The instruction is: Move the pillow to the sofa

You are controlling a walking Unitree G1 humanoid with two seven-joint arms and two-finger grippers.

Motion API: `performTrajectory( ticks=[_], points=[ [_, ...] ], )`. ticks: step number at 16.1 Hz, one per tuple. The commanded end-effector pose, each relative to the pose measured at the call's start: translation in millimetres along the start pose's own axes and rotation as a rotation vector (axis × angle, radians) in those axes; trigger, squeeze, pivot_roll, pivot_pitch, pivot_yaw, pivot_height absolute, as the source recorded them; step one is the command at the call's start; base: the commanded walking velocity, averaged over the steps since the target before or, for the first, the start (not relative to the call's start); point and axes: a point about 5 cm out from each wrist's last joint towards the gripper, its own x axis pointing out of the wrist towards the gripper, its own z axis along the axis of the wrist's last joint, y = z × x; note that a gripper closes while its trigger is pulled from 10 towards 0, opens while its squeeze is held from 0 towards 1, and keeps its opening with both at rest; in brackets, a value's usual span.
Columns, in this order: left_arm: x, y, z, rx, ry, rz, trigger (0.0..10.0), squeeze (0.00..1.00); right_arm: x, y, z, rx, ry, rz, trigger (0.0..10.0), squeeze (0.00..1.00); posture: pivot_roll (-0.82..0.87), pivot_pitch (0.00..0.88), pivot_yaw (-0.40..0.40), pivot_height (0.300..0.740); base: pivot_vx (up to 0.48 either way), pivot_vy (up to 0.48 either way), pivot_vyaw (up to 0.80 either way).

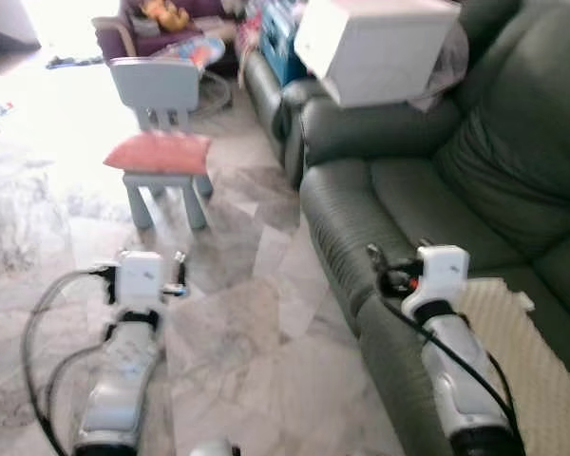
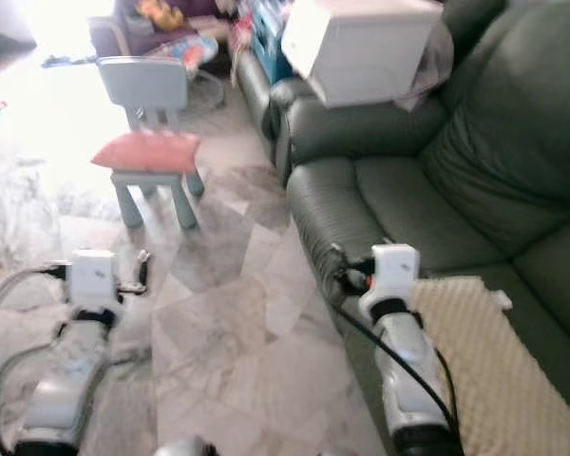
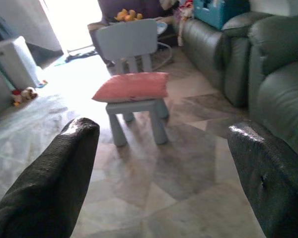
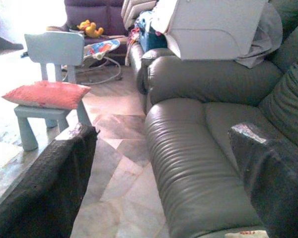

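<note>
Red pillow (image 1: 159, 151) flat on the seat of a small pale-blue chair (image 1: 155, 90), out on the marble floor (image 1: 247, 351), well ahead of both arms. Chair's backrest behind the pillow, legs planted on the tiles.

Left gripper (image 1: 180, 275) high over the floor, short of the chair and well apart from the pillow, pointing roughly toward it. In the left wrist view, fingers (image 3: 49, 183) spread wide, nothing between them; pillow (image 3: 132, 87) and chair framed in the gap, some way off.

Right gripper (image 1: 377, 263) raised at the front edge of the dark green sofa (image 1: 437, 190), over the seat cushion's rounded lip. In the right wrist view, fingers (image 4: 44, 188) likewise wide apart and empty, sofa seat and armrest straight ahead between them, pillow (image 4: 47, 94) off to the robot's left across the floor.

Pillow apart from the sofa, open floor between chair and sofa front. Pillow touched by neither gripper.

On the sofa's far armrest, a big white box (image 1: 375, 47) tilted, grey cloth beside it. Cream textured mat (image 1: 522, 351) on the near sofa seat, just right of the right arm. Farther back, a purple couch (image 3: 134, 7) with yellow toys (image 3: 126, 15), blue items at the sofa's far end. Bright glare washing out the floor toward the rear left. Grey cables looping beside the left forearm.
</note>
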Motion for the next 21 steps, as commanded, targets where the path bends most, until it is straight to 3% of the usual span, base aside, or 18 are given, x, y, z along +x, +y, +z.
performTrajectory(
  ticks=[1,9,15,21],
  points=[
    [1.8,-9.2,2,-0.004,-0.001,-0.023,10.0,0.0,-1.2,-11.7,3,-0.01,-0.01,-0.031,10.0,0.0,0.0,0.0,0.012,0.74,0.0,0.45,0.0],
    [2.0,-16.1,3,0.006,-0.009,-0.022,10.0,0.0,0.2,-10.0,3,-0.013,-0.006,-0.016,10.0,0.0,0.0,0.0,-0.005,0.74,0.0,0.45,0.0],
    [1.1,-19.7,6,-0.007,-0.04,-0.06,10.0,0.0,-1.3,-9.5,2,-0.018,-0.004,-0.011,10.0,0.0,-0.01,0.0,-0.006,0.74,0.0,0.0,0.0],
    [-1.8,-18.6,7,0.011,-0.051,-0.066,10.0,0.0,-3.3,-4.4,-2,-0.022,0.013,-0.008,10.0,0.0,0.0,0.0,0.001,0.74,0.432,0.0,0.0]
  ],
)
